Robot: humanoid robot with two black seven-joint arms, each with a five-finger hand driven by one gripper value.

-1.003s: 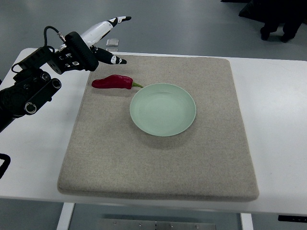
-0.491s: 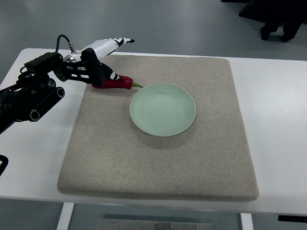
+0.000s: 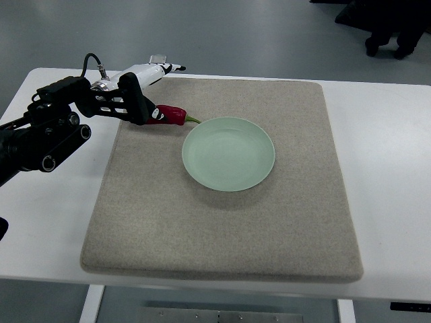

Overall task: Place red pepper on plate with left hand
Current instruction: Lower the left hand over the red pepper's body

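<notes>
A red pepper (image 3: 172, 115) with a green stem lies on the grey mat (image 3: 222, 229), just left of the pale green plate (image 3: 270, 149). Its stem tip reaches the plate's rim. My left hand (image 3: 153, 94) sits over the pepper's left half and hides it. The thumb rests by the pepper, and the white fingers (image 3: 151, 70) still stretch out beyond it towards the mat's far edge. The hand is not closed round the pepper. The plate holds nothing. The right arm is out of view.
The mat lies on a white table (image 3: 390, 175). My dark left forearm (image 3: 47, 134) crosses the table's left end. A small grey object (image 3: 156, 58) lies on the floor beyond the far edge. Dark shapes (image 3: 384, 23) stand at the top right.
My left hand has moved right and down from above the mat's far left corner onto the pepper, now covering its left half. The pepper and the plate have not moved.
</notes>
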